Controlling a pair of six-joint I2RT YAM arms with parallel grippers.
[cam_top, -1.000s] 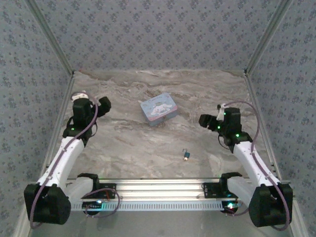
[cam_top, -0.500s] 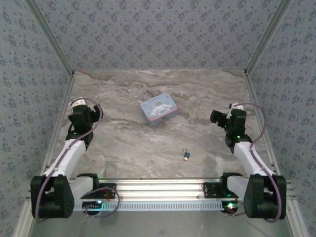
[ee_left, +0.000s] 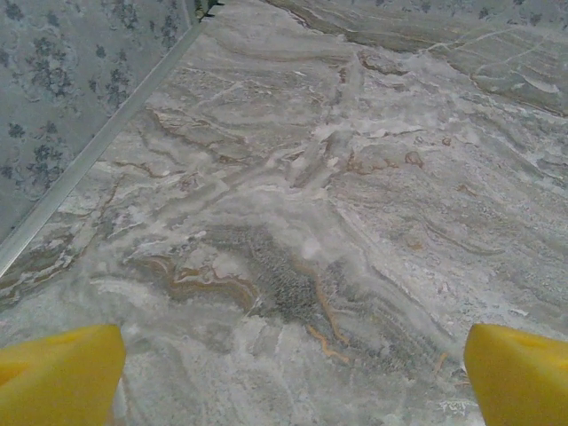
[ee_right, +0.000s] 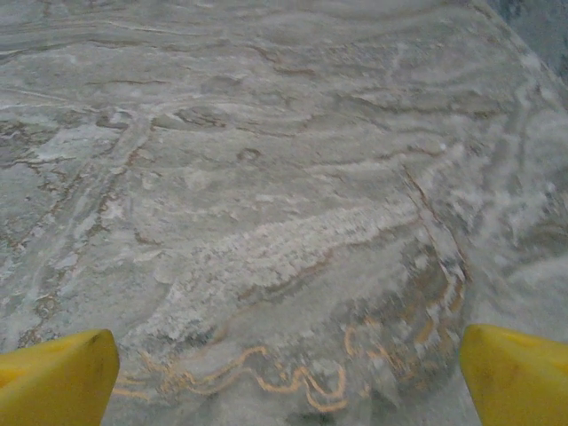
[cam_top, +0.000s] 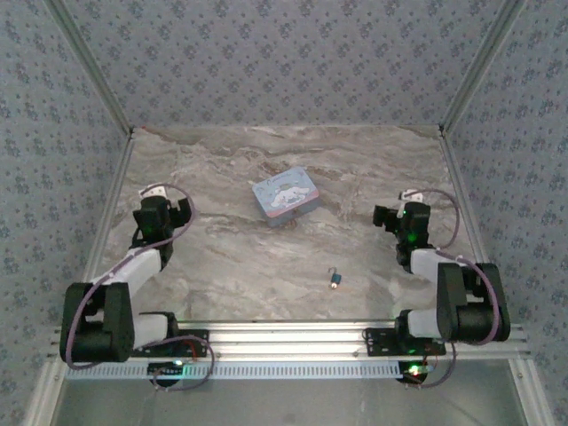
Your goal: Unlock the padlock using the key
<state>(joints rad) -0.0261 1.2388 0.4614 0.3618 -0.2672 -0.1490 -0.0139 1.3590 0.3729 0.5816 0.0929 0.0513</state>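
Nearest you, the aluminium rail runs along the front edge of the tabletop, with both arm bases bolted to it and each arm bent close over its own side. Just beyond the rail, a little right of centre, the padlock lies on the marbled surface, well apart from both claws. Its blue body is toward you and a thin silvery shackle points away. The shackle looks lifted or swung, but at this size you cannot be sure whether it is latched. Further in, the left claw hangs above the left side of the tabletop near the wall rail, and the right claw sits at about the same depth on the right, both angled toward the middle. In the left wrist view you see the left claw spread wide, with its yellow fingertips out at the bottom corners and only bare veined stone between them. The right wrist view gives you the same picture. The right claw is wide, its fingertips are at the frame's corners, and nothing is held. Beyond both claws, near the centre, the pale blue cartoon-printed tin box rests flat and slightly skewed. Behind it stand the flowered wallpaper walls.
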